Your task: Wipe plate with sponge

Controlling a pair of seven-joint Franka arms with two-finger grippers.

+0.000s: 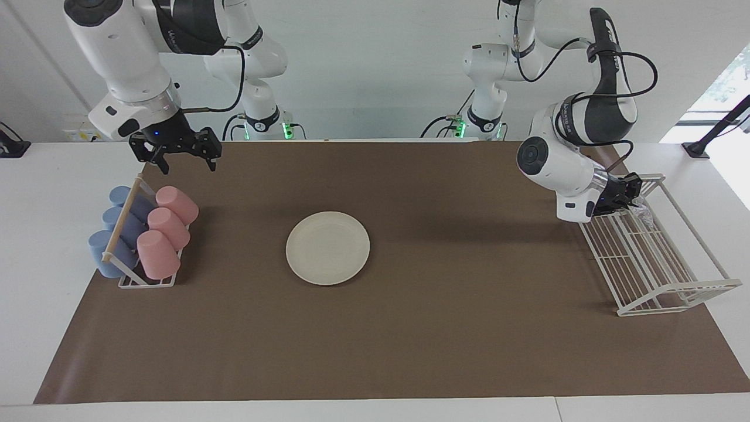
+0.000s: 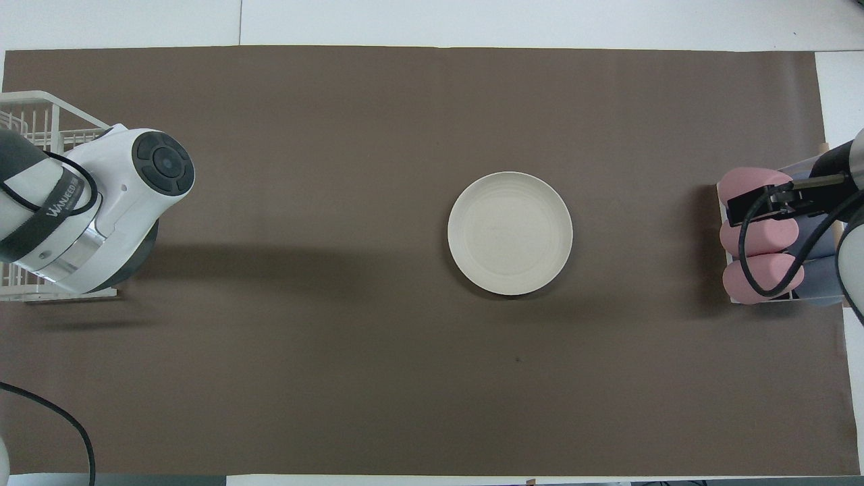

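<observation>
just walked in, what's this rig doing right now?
The left gripper is shut on the sponge, holding it over the white wire rack at its end of the table. The plate lies untouched mid-table on the brown mat. The right gripper waits open above the cup rack.

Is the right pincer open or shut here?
Open: the right pincer hangs above the cup rack with its fingertips set clearly apart, holding nothing.
</observation>
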